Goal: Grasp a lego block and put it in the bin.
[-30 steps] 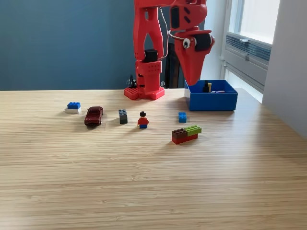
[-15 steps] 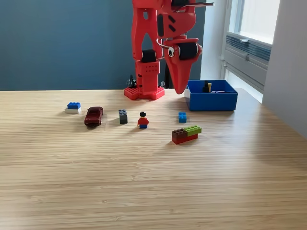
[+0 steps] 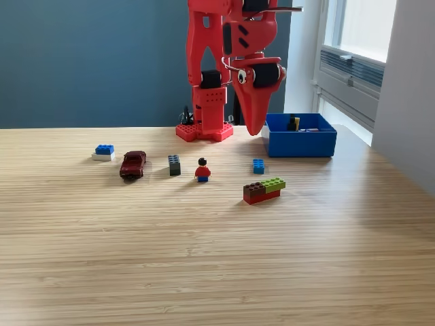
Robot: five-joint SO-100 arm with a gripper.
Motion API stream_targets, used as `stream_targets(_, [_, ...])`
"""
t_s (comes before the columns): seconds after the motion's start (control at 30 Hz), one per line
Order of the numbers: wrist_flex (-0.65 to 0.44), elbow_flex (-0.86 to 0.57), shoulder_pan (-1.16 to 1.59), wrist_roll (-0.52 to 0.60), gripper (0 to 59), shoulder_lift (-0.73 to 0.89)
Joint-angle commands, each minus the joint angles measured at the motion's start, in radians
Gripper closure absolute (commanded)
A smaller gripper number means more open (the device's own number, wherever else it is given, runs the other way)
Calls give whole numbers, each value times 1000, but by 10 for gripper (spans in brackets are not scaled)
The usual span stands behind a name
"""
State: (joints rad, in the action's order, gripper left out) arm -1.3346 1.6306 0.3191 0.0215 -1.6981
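The red gripper (image 3: pixel 255 129) hangs point-down above the wooden table (image 3: pixel 204 258), its jaws drawn together to a tip with nothing between them, just off the blue bin (image 3: pixel 300 143) on the exterior view's left. Below and in front of it lie a small blue lego block (image 3: pixel 258 166) and a stacked brown, green and red block (image 3: pixel 264 190). Farther toward that view's left stand a minifigure (image 3: pixel 202 170), a grey block (image 3: pixel 175 165), a dark red toy car (image 3: pixel 133 164) and a blue-and-white block (image 3: pixel 104 152).

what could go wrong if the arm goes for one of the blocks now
The small blue block is nearest the gripper, but the stacked brown, green and red bricks and the toy figure sit close by; a loose approach could knock either. The jaws look closed, so descending without opening would push the block away. On the way to the bin, a low carry could catch its front wall.
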Motion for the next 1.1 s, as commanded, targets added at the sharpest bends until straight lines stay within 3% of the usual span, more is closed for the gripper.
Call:
stream_targets(0.03, [23,-6,9,-9,583,-81])
stream_targets(0.57, [49,3,-40,29,583,-81])
stream_targets(1.1, [66,32,-469,-41,583,-81])
